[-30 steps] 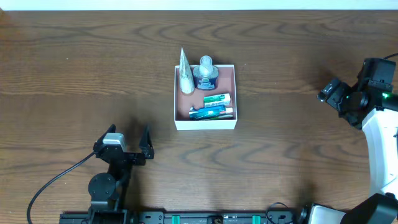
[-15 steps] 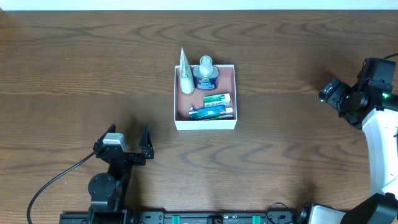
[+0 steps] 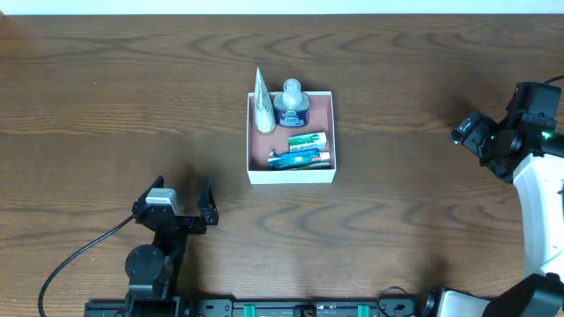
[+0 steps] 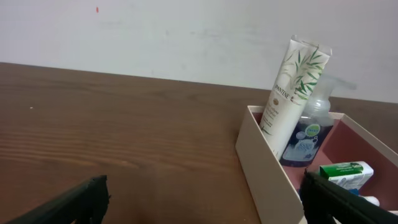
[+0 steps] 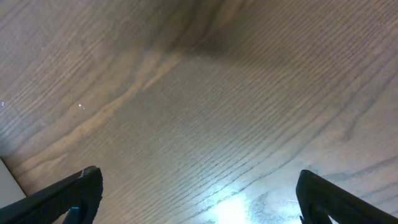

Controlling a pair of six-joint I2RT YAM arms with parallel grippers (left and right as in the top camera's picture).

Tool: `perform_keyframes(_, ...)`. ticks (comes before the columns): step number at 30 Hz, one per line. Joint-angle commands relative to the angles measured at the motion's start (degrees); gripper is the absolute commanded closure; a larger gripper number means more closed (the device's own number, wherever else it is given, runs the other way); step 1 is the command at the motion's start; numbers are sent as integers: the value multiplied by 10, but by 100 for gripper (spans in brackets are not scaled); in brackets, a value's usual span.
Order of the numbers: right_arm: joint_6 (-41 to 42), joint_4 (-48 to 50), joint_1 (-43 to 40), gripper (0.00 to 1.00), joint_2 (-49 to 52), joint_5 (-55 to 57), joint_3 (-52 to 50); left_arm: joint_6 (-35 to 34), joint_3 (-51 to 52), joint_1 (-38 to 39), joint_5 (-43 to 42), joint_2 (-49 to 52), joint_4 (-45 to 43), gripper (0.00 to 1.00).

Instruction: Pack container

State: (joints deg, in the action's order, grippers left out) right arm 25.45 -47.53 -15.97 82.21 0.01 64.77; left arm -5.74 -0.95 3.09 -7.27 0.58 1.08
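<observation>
The container (image 3: 292, 175), a square white-walled box with a reddish-brown floor, sits at the table's middle. In it stand a white Pantene tube (image 3: 263, 107) and a clear pump bottle with a blue label (image 3: 292, 103); a green-and-white tube (image 3: 307, 140) and a blue tube (image 3: 298, 159) lie flat. The left wrist view shows the container (image 4: 267, 168), the tube (image 4: 292, 93) and the bottle (image 4: 308, 134). My left gripper (image 3: 183, 199) is open and empty, near the front left. My right gripper (image 3: 467, 129) is open and empty at the right edge, above bare wood (image 5: 205, 112).
A black cable (image 3: 75, 255) runs from the left gripper toward the front edge. The white right arm body (image 3: 542, 211) stands along the right side. A pale wall (image 4: 186, 37) lies beyond the table's far edge.
</observation>
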Motion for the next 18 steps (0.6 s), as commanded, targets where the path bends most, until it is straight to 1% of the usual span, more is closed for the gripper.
perform_keyframes(1, 7, -1, -1, 1, -25, 6, 7, 4, 7, -2, -7, -3, 23, 2)
perform_keyframes(8, 7, -1, 23, 1, -114, 6, 7, 4, 7, -2, -7, -3, 23, 2)
perform_keyframes(15, 6, -1, 99, 1, -239, 8, 7, 4, 7, -2, -7, -3, 23, 2)
perform_keyframes(18, 6, -12, 132, 1, -286, 31, 7, 4, 7, -2, -7, -3, 23, 2)
